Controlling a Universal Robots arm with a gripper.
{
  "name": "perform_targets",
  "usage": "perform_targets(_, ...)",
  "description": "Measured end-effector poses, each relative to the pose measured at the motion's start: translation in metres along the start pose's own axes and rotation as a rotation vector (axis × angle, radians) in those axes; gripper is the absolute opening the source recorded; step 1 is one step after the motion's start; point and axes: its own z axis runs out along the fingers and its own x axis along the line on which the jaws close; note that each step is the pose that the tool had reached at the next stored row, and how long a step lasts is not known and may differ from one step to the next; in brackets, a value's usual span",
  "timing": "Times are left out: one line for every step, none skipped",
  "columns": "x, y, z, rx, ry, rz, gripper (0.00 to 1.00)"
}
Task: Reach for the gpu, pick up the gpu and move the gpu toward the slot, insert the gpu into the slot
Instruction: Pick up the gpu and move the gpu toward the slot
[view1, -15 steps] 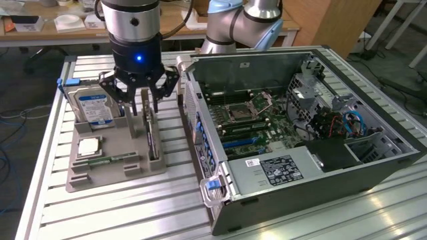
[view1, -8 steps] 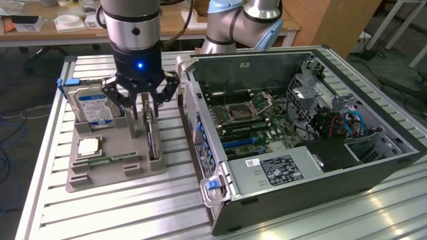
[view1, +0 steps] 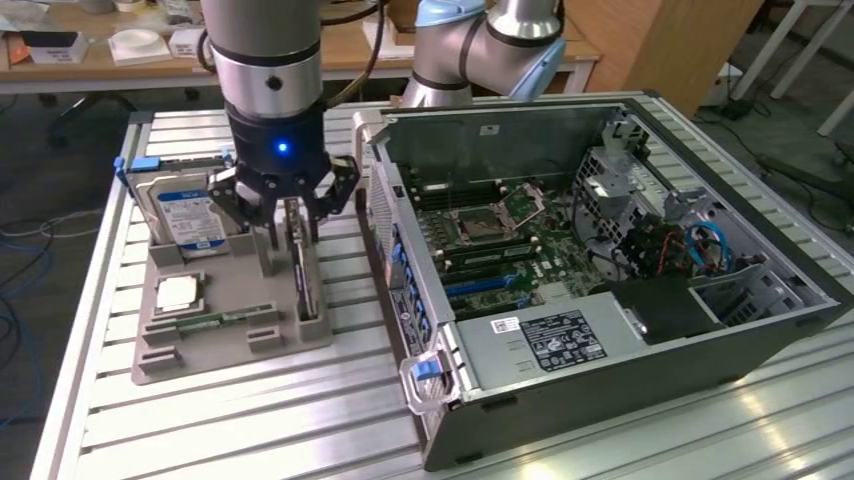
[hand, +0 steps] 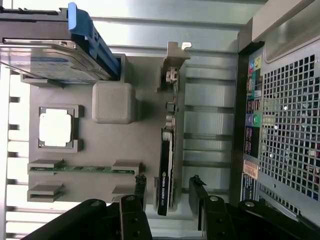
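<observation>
Since the gpu (hand: 166, 165) is a thin circuit card with a dark cover, I'd judge it light & stiff but fragile. Best hold is prob. on the two flat faces, w/ modest squeeze and no twist, keeping off the small parts. The faces look smooth, so the pads should sit square or it may slip.

It stands on its long edge in a groove of the grey holder tray (hand: 147, 100), along the tray side next to the PC case (hand: 290, 125), across the tray from the CPU chip (hand: 56, 127).

Seen edge-on it's dark & narrow, w/ a pale-lettered label at one end and a silver metal bracket (hand: 175, 55) at the other.

The gripper (hand: 168, 192) is spread open, one finger on each side of the labelled end. A gap shows on both sides, so nothing is held.
</observation>
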Motion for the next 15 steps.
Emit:
perform_targets(0.0,-0.0002,0.0019,0.0,-0.0005,0.0,0.47)
perform_targets(0.0,-0.0004,0.0037,0.0,-0.0009,0.0,0.47)
perform_targets(0.0,-0.0006,0.0055,0.0,-0.0014,0.001,0.47)
perform_targets(0.0,-0.0008,0.0073,0.0,-0.0019,0.001,0.47)
perform_targets(0.0,-0.001,0.0091,0.0,-0.0025,0.001,0.47)
perform_targets(0.0,-0.0011,0.011,0.0,-0.0031,0.001,0.47)
perform_targets(0.0,-0.0013,0.0127,0.0001,-0.0036,0.001,0.47)
perform_targets(0.0,-0.0014,0.0146,0.0001,-0.0041,0.001,0.47)
perform_targets(0.0,-0.0016,0.0165,0.0,-0.0047,0.001,0.47)
perform_targets(0.0,-0.0017,0.0182,0.0001,-0.005,0.001,0.47)
perform_targets(0.0,-0.0018,0.02,0.0001,-0.0052,0.001,0.47)
perform_targets(0.0,-0.0019,0.0218,0.0002,-0.0053,0.001,0.47)
perform_targets(0.0,-0.002,0.0236,0.0001,-0.0055,0.001,0.47)
perform_targets(0.0,-0.0021,0.0254,0.0002,-0.0057,0.001,0.47)
perform_targets(0.0,-0.0022,0.0272,0.0003,-0.0058,0.001,0.47)
